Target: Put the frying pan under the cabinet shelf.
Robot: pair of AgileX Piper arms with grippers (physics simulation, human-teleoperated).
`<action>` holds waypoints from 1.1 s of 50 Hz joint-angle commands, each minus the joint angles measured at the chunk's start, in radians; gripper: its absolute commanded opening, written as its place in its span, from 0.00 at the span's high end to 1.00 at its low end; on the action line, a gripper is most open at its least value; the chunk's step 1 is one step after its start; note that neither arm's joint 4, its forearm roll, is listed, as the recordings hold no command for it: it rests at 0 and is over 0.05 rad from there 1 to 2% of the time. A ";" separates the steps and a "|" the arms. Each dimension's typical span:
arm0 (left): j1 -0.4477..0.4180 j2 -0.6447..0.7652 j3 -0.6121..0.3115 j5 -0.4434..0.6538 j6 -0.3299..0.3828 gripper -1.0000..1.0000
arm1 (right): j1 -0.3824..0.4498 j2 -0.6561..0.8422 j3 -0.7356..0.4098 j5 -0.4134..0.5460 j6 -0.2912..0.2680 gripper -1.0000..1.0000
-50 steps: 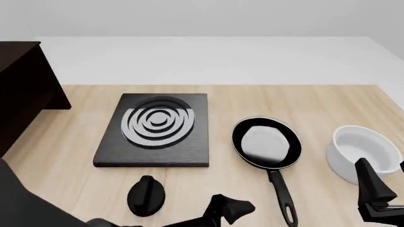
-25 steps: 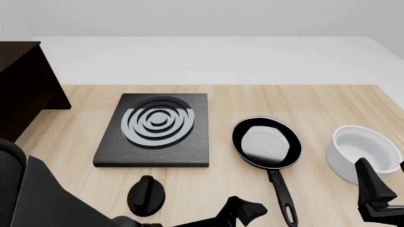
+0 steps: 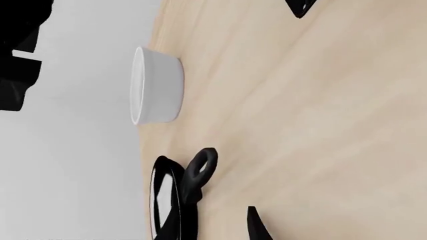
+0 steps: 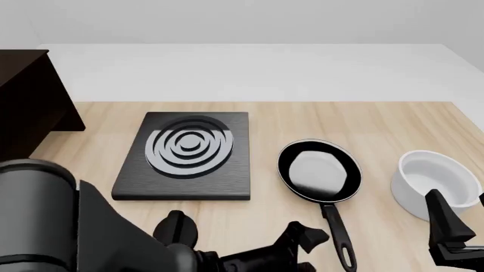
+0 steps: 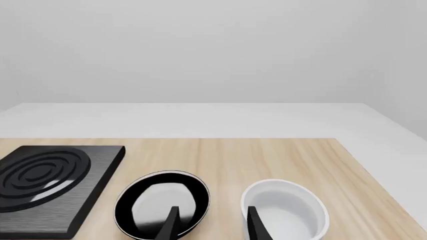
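Black frying pan (image 4: 318, 171) toward table's right edge | rigid, glossy, likely handle-heavy | grasp mid-handle | left gripper (image 4: 306, 242) apart | right gripper (image 5: 211, 222) apart

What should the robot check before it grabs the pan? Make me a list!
1. Pan flat on the table, handle toward the robot: ok.
2. Left end effector beside the handle, not around it: not ok.
3. Left end effector open: ok.
4. Bowl apart from the pan: ok.
5. Right end effector open and holding nothing: ok.
6. Room under the cabinet: cannot tell.
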 commanded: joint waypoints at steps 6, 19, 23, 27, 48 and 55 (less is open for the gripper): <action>0.019 0.069 -0.096 0.057 0.015 0.00 | 0.000 0.000 0.000 0.000 0.000 0.00; 0.015 0.095 -0.145 0.071 0.025 0.00 | 0.000 0.000 0.000 0.000 0.000 0.00; 0.012 0.090 -0.157 0.076 0.015 0.00 | 0.000 0.000 0.000 0.000 0.000 0.00; 0.012 0.103 -0.173 0.080 0.014 0.00 | 0.000 0.000 0.000 0.000 0.000 0.00; 0.019 0.152 -0.238 0.176 0.068 0.00 | 0.000 0.000 0.000 0.000 0.000 0.00; 0.032 0.154 -0.266 0.232 0.088 0.00 | 0.000 0.000 0.000 0.000 0.000 0.00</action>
